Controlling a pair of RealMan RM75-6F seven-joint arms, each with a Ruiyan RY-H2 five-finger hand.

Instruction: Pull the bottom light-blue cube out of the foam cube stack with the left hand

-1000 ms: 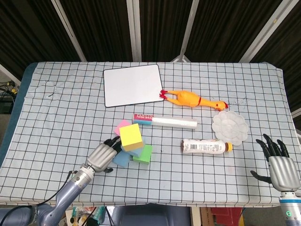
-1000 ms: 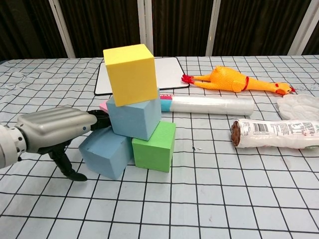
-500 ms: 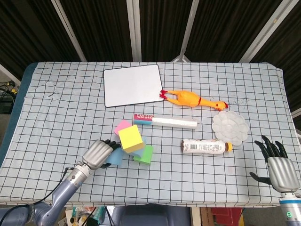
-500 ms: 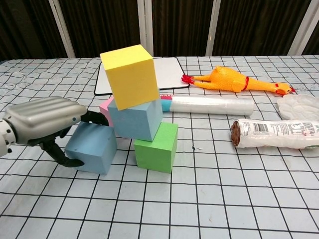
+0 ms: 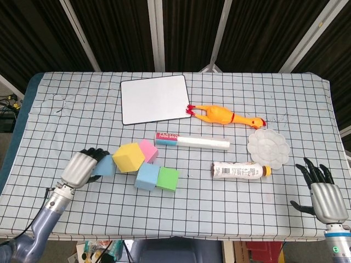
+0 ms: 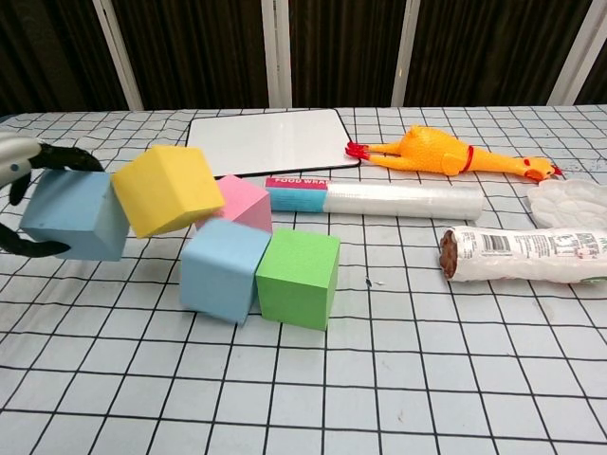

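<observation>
Dark slatted panels with pale bars back a table (image 5: 66,120) draped in a white cloth with a black grid.

At the far left, the left hand (image 5: 80,167) grips the light-blue cube (image 6: 74,214), fingers curled over its top and the thumb under its near edge in the chest view. A second ago this cube sat at the base of the stack, and half a second ago it was only just clear; now it is drawn well out to the left, apart from the rest.

Just to its right the yellow cube (image 6: 167,189) is tilted on one edge, touching the held cube's right side. Earlier it stood on top of the stack, so it has dropped and slid left. Behind and to its right the pink cube (image 6: 245,201) is now plainly exposed. The second light-blue cube (image 6: 223,268), which had been propped on the lower ones, has come down to the cloth and stands touching the green cube (image 6: 299,277), which keeps its place.

Behind them, unchanged, lies the whiteboard (image 5: 154,98). Further right are the food-wrap roll (image 5: 192,141), the rubber chicken (image 5: 225,115), the lying bottle (image 5: 240,170) and the flower-shaped white palette (image 5: 267,147), all as before.

At the far right edge the right hand (image 5: 321,189) hovers with fingers spread, holding nothing, a little lower in the head view than before.
</observation>
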